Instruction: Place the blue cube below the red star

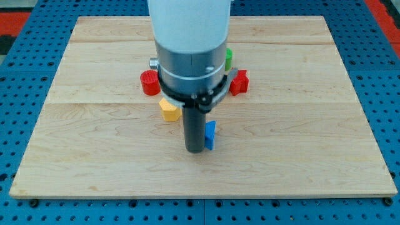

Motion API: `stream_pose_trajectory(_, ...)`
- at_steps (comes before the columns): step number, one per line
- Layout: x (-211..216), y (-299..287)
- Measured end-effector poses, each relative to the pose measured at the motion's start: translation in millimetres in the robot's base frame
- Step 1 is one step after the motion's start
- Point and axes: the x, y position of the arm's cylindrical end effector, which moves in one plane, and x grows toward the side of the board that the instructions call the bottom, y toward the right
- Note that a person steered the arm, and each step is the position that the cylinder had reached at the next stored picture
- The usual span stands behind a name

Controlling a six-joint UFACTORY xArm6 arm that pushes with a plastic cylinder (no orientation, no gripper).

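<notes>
Tip touching blue cube on its view-left side; red star toward view's top from cube, on table.

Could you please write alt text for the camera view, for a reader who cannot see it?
My tip rests on a wooden board, touching the left side of the blue cube, which lies toward the view's bottom left of the red star. A yellow block, a red cylinder and a partly hidden green block sit near the arm.
</notes>
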Motion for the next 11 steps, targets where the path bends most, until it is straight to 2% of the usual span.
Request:
stream_pose_trajectory(2, -35.5, 19.0)
stream_pose_trajectory(3, -23.3, 77.3)
stream_pose_trajectory(4, -27.8, 75.1)
stream_pose_trajectory(5, -1.7, 59.1)
stream_pose_trajectory(6, 2.6, 157.6)
stream_pose_trajectory(7, -24.5, 178.3)
stream_pose_trajectory(11, -24.8, 60.2)
